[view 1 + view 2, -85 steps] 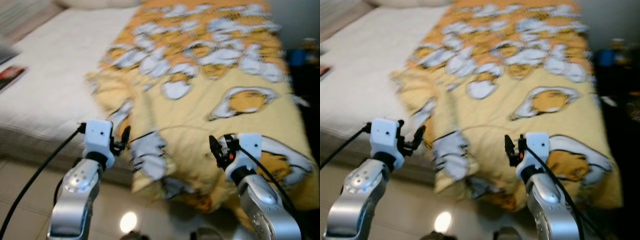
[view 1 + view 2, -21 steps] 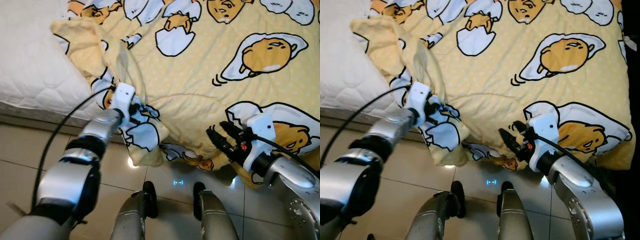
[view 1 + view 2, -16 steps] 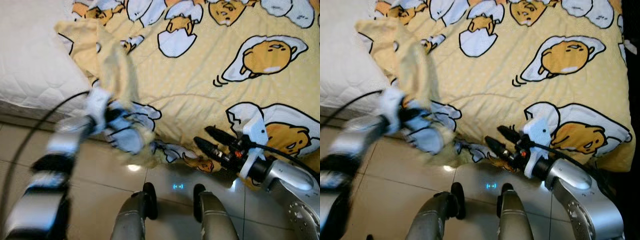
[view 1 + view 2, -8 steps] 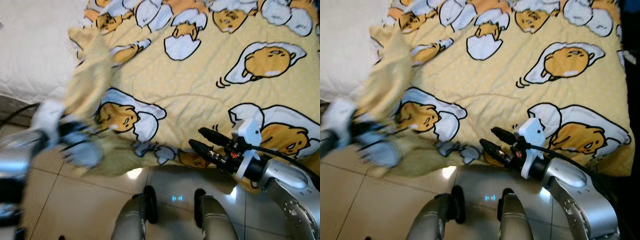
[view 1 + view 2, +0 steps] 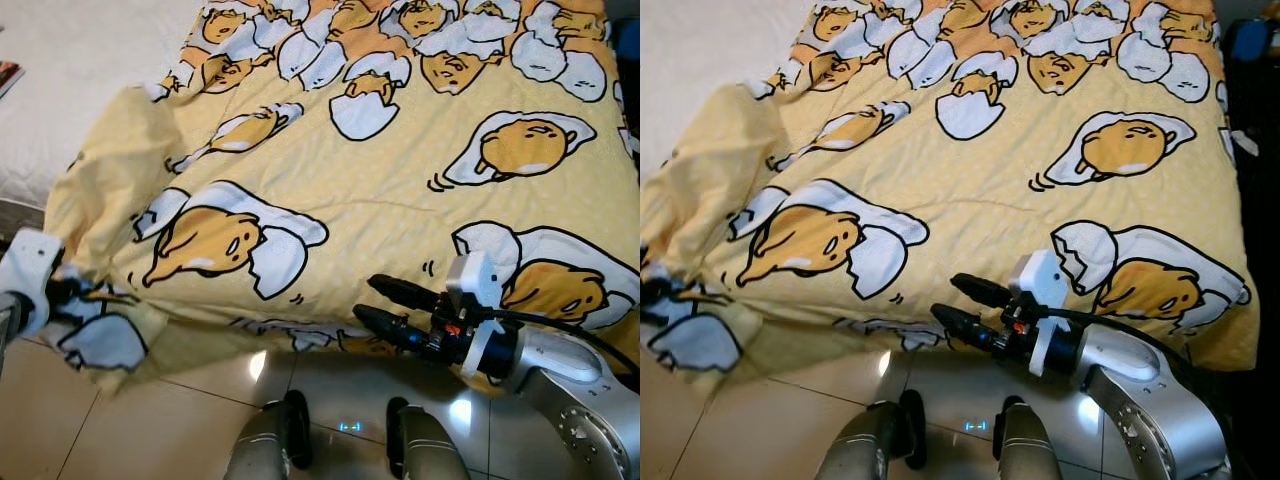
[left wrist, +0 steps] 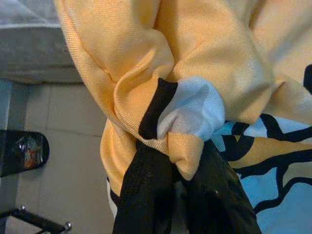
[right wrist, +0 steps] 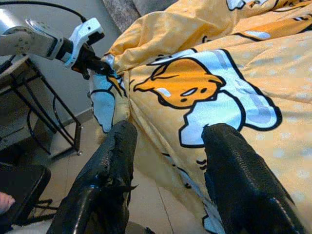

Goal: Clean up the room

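A yellow blanket [image 5: 400, 180] printed with cartoon eggs covers the right part of a white bed [image 5: 60, 80]. My left gripper [image 5: 58, 291] is at the far left, off the foot edge of the bed, shut on the blanket's near left corner [image 6: 187, 109]; the cloth bunches between its black fingers [image 6: 146, 195] and hangs toward the floor. My right gripper [image 5: 378, 304] stands open with nothing in it, low at the blanket's foot edge and pointing left. In the right wrist view its fingers [image 7: 114, 161] are spread wide before the hanging cloth.
Beige tiled floor [image 5: 180, 420] lies below the bed, with my two feet [image 5: 290, 430] near the foot edge. A red book [image 5: 5, 75] lies on the bed's far left. A black metal stand [image 7: 48, 117] is left of the bed. Dark clutter [image 5: 1250, 60] lines the right side.
My left gripper has drawn the blanket's corner out to the left, unfolding the bunched flap so it lies flatter. The right gripper has shifted slightly left and stayed open.
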Available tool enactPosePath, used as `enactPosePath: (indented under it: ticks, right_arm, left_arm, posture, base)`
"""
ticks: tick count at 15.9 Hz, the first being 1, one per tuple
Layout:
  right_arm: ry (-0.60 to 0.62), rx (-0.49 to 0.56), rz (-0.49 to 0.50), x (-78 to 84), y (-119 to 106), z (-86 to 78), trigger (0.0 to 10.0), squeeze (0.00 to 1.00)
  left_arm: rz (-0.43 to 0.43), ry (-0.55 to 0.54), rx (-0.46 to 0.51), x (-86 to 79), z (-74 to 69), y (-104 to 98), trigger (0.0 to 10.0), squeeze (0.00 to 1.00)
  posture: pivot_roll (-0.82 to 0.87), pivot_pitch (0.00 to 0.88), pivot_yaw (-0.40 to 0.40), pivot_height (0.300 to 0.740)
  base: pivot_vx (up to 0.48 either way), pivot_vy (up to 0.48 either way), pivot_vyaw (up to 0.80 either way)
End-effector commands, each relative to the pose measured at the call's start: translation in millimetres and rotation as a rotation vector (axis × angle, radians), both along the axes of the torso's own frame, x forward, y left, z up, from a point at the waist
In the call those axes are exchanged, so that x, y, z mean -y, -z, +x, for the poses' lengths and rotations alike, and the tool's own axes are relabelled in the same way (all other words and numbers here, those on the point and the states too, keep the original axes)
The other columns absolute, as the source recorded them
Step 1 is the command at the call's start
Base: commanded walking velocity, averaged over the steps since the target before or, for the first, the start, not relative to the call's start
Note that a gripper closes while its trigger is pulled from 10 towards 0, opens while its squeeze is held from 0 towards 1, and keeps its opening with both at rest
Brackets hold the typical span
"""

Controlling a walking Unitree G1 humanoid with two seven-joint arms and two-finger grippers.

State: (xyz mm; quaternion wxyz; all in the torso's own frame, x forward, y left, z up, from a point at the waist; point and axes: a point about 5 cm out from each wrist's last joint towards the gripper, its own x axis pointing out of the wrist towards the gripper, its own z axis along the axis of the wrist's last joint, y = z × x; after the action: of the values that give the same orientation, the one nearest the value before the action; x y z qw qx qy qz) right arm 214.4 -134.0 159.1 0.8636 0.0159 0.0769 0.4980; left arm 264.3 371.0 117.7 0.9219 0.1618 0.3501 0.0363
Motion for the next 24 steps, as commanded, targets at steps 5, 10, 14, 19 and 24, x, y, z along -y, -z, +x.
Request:
enactPosePath:
  ticks: [5, 10, 14, 19, 24]
  right_arm:
    - [-0.038, 0.005, -0.027, -2.1, 5, -4.6, 10.0, 0.0]
    - [-0.117, -0.025, 0.012, -7.9, 5, -11.1, 10.0, 0.0]
    - [-0.153, -0.04, 0.027, -8.5, 4, -12.2, 10.0, 0.0]
    - [-0.157, -0.047, 0.031, -8.0, 5, -12.3, 10.0, 0.0]
    - [-0.152, -0.048, 0.029, -8.9, 7, -11.0, 10.0, 0.0]
  left_arm:
    - [0.081, -0.158, -0.127, -29.4, -33.3, 16, 0.0, 0.0]
    - [0.124, -0.181, -0.151, -37.0, -38.2, 14, 10.0, 0.0]
    - [0.1, -0.18, -0.127, -34.6, -35.3, 14, 10.0, 1.0]
    - [0.137, -0.19, -0.14, -39.6, -38.5, 9, 10.0, 1.0]
    - [0.087, -0.19, -0.104, -35.3, -38.8, 12, 10.0, 1.0]
  posture:
    - [-0.07, 0.205, 0.126, 0.74]
    - [-0.07, 0.199, 0.12, 0.74]
    - [-0.07, 0.194, 0.119, 0.74]
    - [-0.07, 0.184, 0.121, 0.74]
    - [-0.07, 0.186, 0.116, 0.74]
  base:
    - [0.0, 0.0, 0.0]
    - [0.0, 0.0, 0.0]
    - [0.0, 0.0, 0.0]
    - [0.0, 0.0, 0.0]
    - [0.0, 0.0, 0.0]
